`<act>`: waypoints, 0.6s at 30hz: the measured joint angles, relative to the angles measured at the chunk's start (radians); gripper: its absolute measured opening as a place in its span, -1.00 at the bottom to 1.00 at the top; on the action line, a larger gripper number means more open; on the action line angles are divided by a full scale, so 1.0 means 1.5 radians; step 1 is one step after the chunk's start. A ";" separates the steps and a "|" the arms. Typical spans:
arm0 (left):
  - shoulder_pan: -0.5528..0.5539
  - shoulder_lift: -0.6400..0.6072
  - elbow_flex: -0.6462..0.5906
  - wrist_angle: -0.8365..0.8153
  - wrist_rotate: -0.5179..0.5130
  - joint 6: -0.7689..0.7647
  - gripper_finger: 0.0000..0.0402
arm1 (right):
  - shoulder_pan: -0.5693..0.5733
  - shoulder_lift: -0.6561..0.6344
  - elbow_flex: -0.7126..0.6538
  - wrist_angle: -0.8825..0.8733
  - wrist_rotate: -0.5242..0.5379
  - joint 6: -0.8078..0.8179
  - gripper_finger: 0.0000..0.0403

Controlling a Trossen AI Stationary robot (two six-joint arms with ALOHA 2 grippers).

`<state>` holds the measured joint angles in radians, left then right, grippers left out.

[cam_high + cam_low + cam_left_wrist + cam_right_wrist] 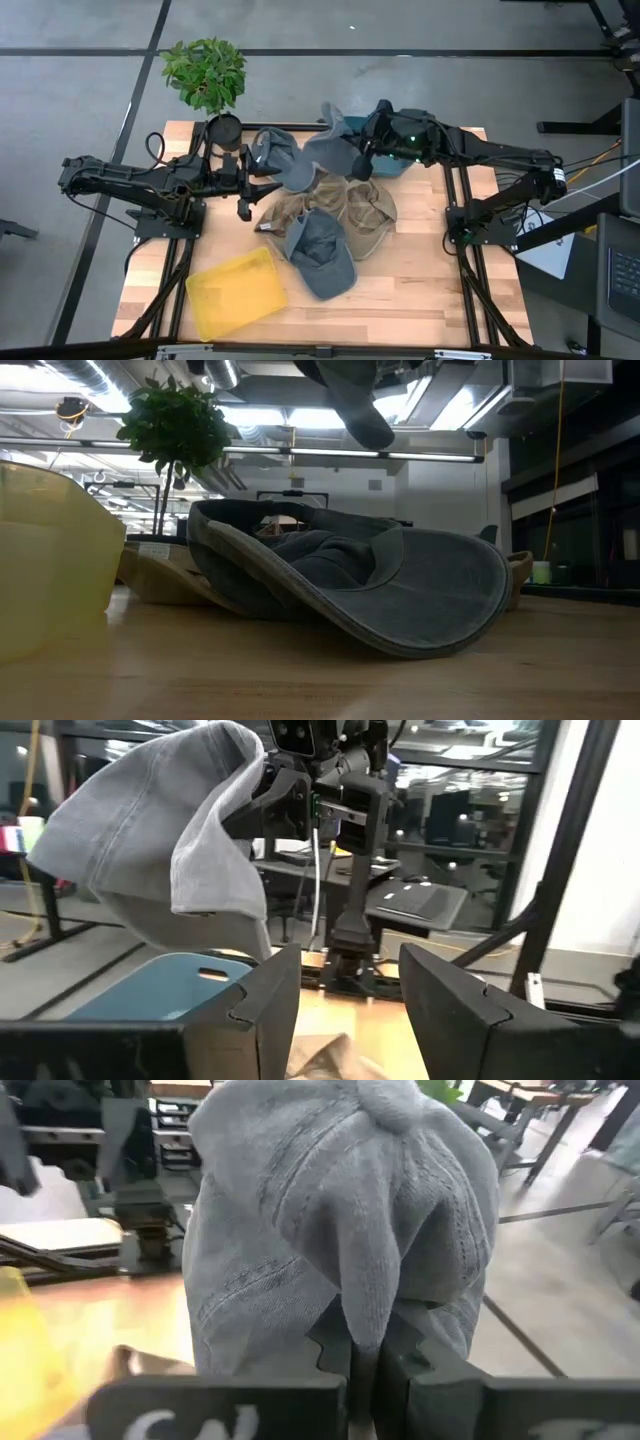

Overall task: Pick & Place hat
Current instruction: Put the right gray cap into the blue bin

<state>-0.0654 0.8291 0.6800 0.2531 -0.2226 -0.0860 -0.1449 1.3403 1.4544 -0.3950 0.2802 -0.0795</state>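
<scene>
Bench (420, 290) of pale wood seen from above, with the blue bin (392, 165) at its far edge taken as landmark. The right gripper (358, 152), just beside the bin on the side toward the plant, has its fingers pressed together on a fold of the grey hat (322, 155); the right wrist view shows the cloth (340, 1250) pinched between the two dark fingers (425, 1355) and bunched above them. The hat hangs clear of the bench, its crown drooping beside the bin, and in the left wrist view it appears as a pale grey drape (165, 830) suspended over the bin's blue rim (150, 990). The left gripper (268, 187) lies farther from the bin, past the hanging hat, with its fingers (270, 1010) parted about halfway and nothing between them. A second grey cap (270, 148) rests near the left gripper, on the plant's side of the held hat. In front of the bin, toward the near edge, a tan hat (350, 210) lies on the bench, with a dark blue-grey cap (322, 250) on top of it; the low view shows that cap's brim (420, 600) upturned. A yellow tray (238, 292) sits well apart from the bin, at the near left corner. A potted plant (207, 75) stands at the far edge, left of the bin.
</scene>
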 joint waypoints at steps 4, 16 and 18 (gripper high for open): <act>0.000 0.000 0.000 0.000 -0.016 -0.003 -0.18 | -0.009 -0.002 0.000 -0.001 0.000 -0.027 -0.91; 0.000 0.000 0.000 0.001 -0.018 -0.010 -0.16 | -0.020 -0.068 0.000 -0.160 -0.002 -0.060 -0.92; 0.000 0.000 0.000 0.003 -0.018 -0.026 -0.17 | -0.020 -0.084 -0.006 -0.179 -0.002 -0.072 -0.92</act>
<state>-0.0654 0.8291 0.6800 0.2569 -0.2501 -0.1247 -0.1741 1.2141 1.4452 -0.6639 0.2770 -0.1879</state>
